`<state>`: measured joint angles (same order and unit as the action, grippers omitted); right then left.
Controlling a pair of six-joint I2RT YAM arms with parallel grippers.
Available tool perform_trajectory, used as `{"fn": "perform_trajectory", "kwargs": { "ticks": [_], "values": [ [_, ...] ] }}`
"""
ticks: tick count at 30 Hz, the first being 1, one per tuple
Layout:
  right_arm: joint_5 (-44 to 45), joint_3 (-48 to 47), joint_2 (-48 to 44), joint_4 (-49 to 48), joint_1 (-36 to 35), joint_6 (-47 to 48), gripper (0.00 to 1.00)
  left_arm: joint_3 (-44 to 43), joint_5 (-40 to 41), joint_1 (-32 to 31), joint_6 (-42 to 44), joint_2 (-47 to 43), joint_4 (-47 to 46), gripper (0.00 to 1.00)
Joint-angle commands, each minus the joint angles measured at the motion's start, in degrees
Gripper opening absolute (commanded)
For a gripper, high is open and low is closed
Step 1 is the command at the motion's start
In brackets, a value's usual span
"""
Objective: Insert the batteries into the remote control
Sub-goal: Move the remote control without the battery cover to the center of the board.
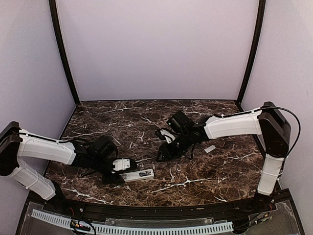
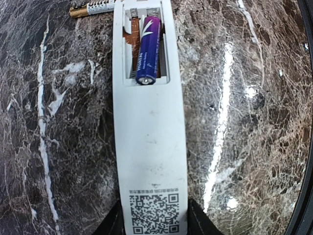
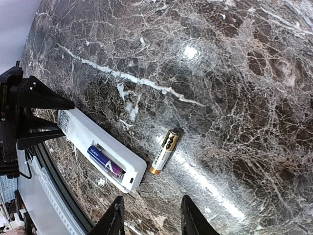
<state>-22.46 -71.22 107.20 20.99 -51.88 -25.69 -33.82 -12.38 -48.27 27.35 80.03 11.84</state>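
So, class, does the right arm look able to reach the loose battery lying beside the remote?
Probably yes: the loose battery lies bare on the table beside the remote, and the right fingers hang open just short of it, nothing between.

Top external camera looks down from above and behind the arm bases over the whole marble table [image 1: 122, 117]. Left wrist camera hangs close over the remote control [image 2: 149, 147]; right wrist camera frames it obliquely from farther off.
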Motion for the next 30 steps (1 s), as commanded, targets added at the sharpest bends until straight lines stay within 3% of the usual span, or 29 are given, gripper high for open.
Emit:
{"fn": "perform_trajectory", "kwargs": {
  "ticks": [1, 5, 9, 13, 30],
  "values": [
    [0.03, 1.16, -2.3, -0.27, -0.42, -0.5, 0.36, 1.37, -0.7, -0.54, 0.14, -0.52, 0.03, 0.33],
    [-0.19, 1.26, -2.42, -0.19, -0.42, -0.5, 0.36, 1.06, -0.54, -1.21, -0.04, -0.28, 0.11, 0.27],
    [-0.16, 1.42, -2.5, -0.2, -0.48, -0.59, 0.36, 0.07, -0.15, -2.64, -1.05, 0.03, 0.09, 0.11],
    [0.21, 1.52, -2.51, 0.5, -0.65, -0.81, 0.36, -1.93, 0.18, -3.96, -2.99, 1.32, -0.54, 0.03],
    [1.36, 1.6, -3.07, 1.94, -1.6, -3.27, 0.34, -8.96, 2.57, -7.85, -4.38, 3.92, 0.5, 0.0]
  ]
}}
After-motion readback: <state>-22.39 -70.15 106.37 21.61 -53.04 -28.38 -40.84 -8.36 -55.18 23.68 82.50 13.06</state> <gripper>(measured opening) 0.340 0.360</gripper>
